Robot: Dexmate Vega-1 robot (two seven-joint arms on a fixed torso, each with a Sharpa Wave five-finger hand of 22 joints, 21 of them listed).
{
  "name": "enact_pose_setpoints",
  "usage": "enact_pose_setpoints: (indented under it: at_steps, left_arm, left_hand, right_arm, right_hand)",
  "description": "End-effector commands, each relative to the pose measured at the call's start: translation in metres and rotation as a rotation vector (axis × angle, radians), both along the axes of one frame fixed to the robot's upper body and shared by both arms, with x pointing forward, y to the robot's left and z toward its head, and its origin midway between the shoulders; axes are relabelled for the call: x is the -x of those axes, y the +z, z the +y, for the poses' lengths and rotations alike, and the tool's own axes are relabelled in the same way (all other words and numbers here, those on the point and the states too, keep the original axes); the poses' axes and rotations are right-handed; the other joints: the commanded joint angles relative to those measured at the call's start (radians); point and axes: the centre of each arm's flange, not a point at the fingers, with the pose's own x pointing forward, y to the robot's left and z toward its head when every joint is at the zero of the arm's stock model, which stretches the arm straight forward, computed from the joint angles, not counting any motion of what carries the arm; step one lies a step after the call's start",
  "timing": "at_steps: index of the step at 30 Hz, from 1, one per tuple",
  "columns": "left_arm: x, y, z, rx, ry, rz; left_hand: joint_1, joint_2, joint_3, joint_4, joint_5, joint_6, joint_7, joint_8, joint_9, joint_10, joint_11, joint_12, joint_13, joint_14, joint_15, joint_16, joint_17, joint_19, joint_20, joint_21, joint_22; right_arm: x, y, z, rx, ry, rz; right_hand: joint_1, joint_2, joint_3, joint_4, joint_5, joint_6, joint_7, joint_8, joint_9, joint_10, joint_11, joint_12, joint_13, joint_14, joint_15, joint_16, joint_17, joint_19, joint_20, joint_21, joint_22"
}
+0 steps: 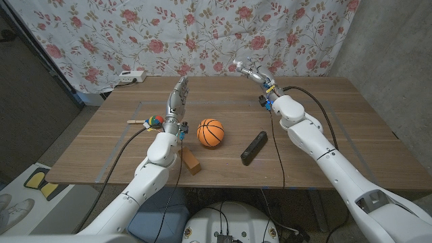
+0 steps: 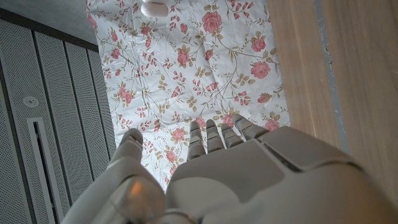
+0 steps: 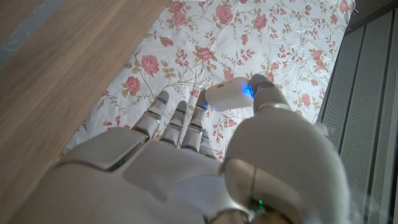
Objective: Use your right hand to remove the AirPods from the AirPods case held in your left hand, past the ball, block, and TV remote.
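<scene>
My right hand [image 1: 250, 70] is raised over the table's far side. It pinches a small white AirPods case [image 3: 227, 96] with a blue light between thumb and fingertip; the lid looks closed. My left hand [image 1: 179, 96] is held level left of centre, fingers straight and pointing forward, holding nothing [image 2: 236, 168]. An orange basketball [image 1: 210, 132] sits mid-table between the arms. A wooden block [image 1: 191, 160] lies near the front edge by my left forearm. The black TV remote [image 1: 254, 148] lies to the right of the ball.
A small multicoloured toy [image 1: 154, 121] with a wooden stick lies left of my left wrist. A white power strip [image 1: 130, 77] sits at the table's far left corner. A floral curtain [image 1: 202, 34] hangs behind the table.
</scene>
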Motion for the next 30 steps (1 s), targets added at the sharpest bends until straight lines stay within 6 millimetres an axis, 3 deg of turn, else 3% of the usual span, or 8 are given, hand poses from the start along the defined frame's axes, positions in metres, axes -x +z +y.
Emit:
enact_pose_setpoints:
  at_steps: [1,4,6,8,12,15,23,30]
  left_arm:
    - [0.007,0.003,-0.002,-0.012,0.014,-0.021]
    - [0.012,0.005,-0.004,-0.025,0.065,-0.04]
    - [0.014,0.008,-0.005,-0.06,0.073,-0.052]
    - [0.015,0.008,-0.007,-0.04,0.105,-0.061]
    - [0.016,0.01,-0.01,-0.028,0.109,-0.072]
    - [0.019,0.011,-0.012,-0.024,0.138,-0.083]
    - [0.021,0.015,-0.016,-0.02,0.181,-0.093]
    - [0.02,0.016,-0.019,-0.007,0.235,-0.108]
  left_hand:
    - [0.007,0.007,0.01,-0.001,-0.004,0.005,-0.013,-0.004,0.002,0.008,-0.002,0.004,0.005,0.004,-0.01,0.003,0.001,-0.004,0.007,0.002,0.005]
    - [0.02,0.01,0.016,-0.007,-0.005,0.012,-0.025,-0.005,0.002,0.032,-0.007,0.013,0.006,0.009,-0.013,0.004,0.0,-0.003,0.009,0.002,0.004]
    - [0.046,0.012,0.026,-0.018,-0.004,0.015,-0.034,-0.008,0.003,0.085,-0.031,0.031,0.007,0.016,-0.02,0.006,0.0,-0.004,0.01,0.001,0.004]
    - [0.055,0.012,0.03,-0.021,-0.004,0.014,-0.043,-0.009,0.003,0.101,-0.028,0.037,0.008,0.022,-0.022,0.007,0.0,-0.002,0.009,0.001,0.004]
    - [0.11,0.012,0.049,-0.036,0.0,-0.047,-0.116,-0.027,0.003,0.12,-0.039,0.039,0.009,0.027,-0.027,0.006,0.0,-0.001,0.008,0.0,0.003]
    - [0.156,0.013,0.063,-0.04,0.0,-0.075,-0.159,-0.027,0.001,0.153,-0.064,0.047,0.01,0.039,-0.037,0.009,0.0,0.003,0.005,0.0,0.002]
    - [0.247,-0.006,0.075,-0.045,-0.007,-0.188,-0.16,-0.036,0.0,0.19,-0.093,0.05,0.012,0.052,-0.049,0.009,0.0,0.01,0.0,-0.001,0.002]
    - [0.363,-0.039,0.077,-0.046,-0.009,-0.332,-0.152,-0.037,0.001,0.213,-0.111,0.05,0.02,0.047,-0.075,0.006,0.0,0.025,-0.045,-0.002,0.0]
  right_arm:
    - [0.007,-0.001,0.005,-0.033,0.014,0.007]
    - [0.008,0.0,0.007,-0.031,0.022,-0.003]
    - [0.01,0.0,0.008,-0.043,0.031,0.0]
    - [0.011,0.001,0.009,-0.045,0.029,-0.005]
    - [0.012,0.0,0.009,-0.06,0.023,0.002]
    - [0.013,-0.003,0.009,-0.073,0.028,0.008]
    - [0.014,-0.009,0.007,-0.111,0.021,0.032]
    - [0.016,-0.012,0.01,-0.14,0.061,0.067]
  right_hand:
    - [0.002,0.006,0.009,0.004,0.008,0.005,-0.003,-0.001,0.0,0.138,-0.123,0.011,0.008,0.012,-0.1,-0.003,0.001,0.01,0.004,-0.001,0.003]
    - [0.003,0.005,0.01,0.003,0.009,0.006,-0.003,-0.002,0.0,0.137,-0.123,0.011,0.009,0.011,-0.1,-0.004,0.001,0.01,0.003,-0.002,0.003]
    - [0.005,0.005,0.011,0.002,0.01,0.007,-0.006,-0.002,0.0,0.137,-0.125,0.011,0.009,0.012,-0.1,-0.005,0.001,0.01,0.003,-0.002,0.003]
    - [0.005,0.004,0.012,0.002,0.011,0.008,-0.004,-0.003,0.0,0.138,-0.124,0.012,0.009,0.013,-0.099,-0.006,0.001,0.011,0.005,-0.002,0.003]
    - [0.004,0.003,0.012,0.002,0.012,0.01,-0.003,-0.003,0.0,0.139,-0.123,0.013,0.01,0.014,-0.101,-0.006,0.001,0.011,0.006,-0.002,0.003]
    - [0.004,0.002,0.013,0.002,0.014,0.012,-0.002,-0.003,0.0,0.139,-0.123,0.013,0.011,0.015,-0.1,-0.007,0.002,0.01,0.006,-0.002,0.003]
    - [0.006,0.0,0.014,0.001,0.016,0.017,-0.004,-0.005,0.0,0.147,-0.123,0.018,0.012,0.024,-0.107,-0.006,0.002,0.01,0.008,-0.003,0.003]
    - [0.006,-0.004,0.015,0.0,0.019,0.02,0.0,-0.006,0.0,0.146,-0.122,0.018,0.013,0.025,-0.106,-0.008,0.002,0.01,0.012,-0.003,0.003]
